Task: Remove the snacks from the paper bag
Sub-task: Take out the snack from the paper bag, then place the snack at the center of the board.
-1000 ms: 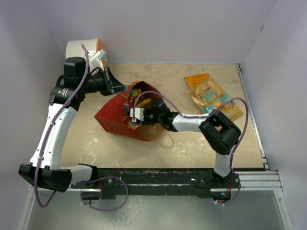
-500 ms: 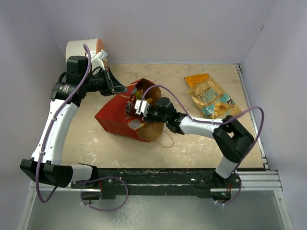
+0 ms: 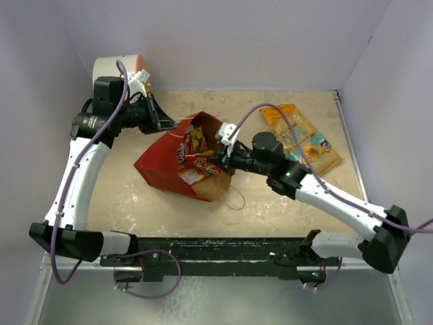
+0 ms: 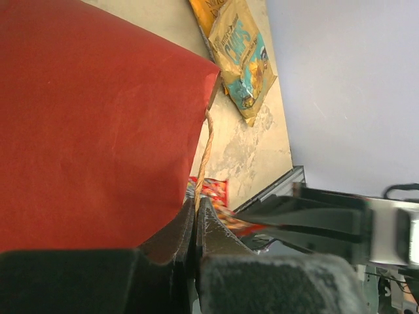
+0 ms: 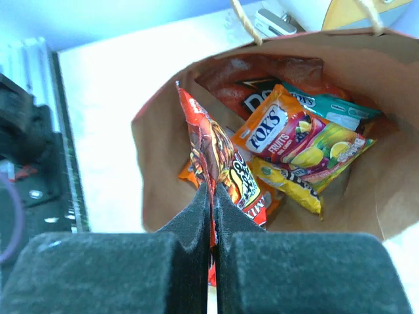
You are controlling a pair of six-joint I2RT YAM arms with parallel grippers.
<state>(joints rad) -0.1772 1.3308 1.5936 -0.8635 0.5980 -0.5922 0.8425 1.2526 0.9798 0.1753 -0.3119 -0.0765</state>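
Observation:
The red paper bag (image 3: 162, 168) lies on its side, mouth facing right. My left gripper (image 3: 164, 124) is shut on its tan string handle (image 4: 204, 147) at the bag's upper rim; the red wall (image 4: 85, 118) fills the left wrist view. My right gripper (image 3: 218, 161) is at the bag's mouth, shut on the edge of a red-orange snack packet (image 5: 222, 163). Inside the bag (image 5: 157, 163) lie a dark red Doritos bag (image 5: 258, 91), a Fox's candy pack (image 5: 298, 134), a teal pack (image 5: 337, 110) and a yellow pack (image 5: 291, 183). An orange flat packet (image 3: 277, 111) and a tan-gold bag (image 3: 304, 141) lie on the table at the back right.
A white cylinder with an orange face (image 3: 115, 68) stands at the back left corner behind my left arm. The bag's loose second handle (image 3: 235, 200) lies on the table by the mouth. Walls close in the table on three sides; a metal rail (image 3: 352, 254) runs along the near edge.
My right arm has risen, pulling the red-orange packet to the mouth. My left gripper has kept hold of the handle.

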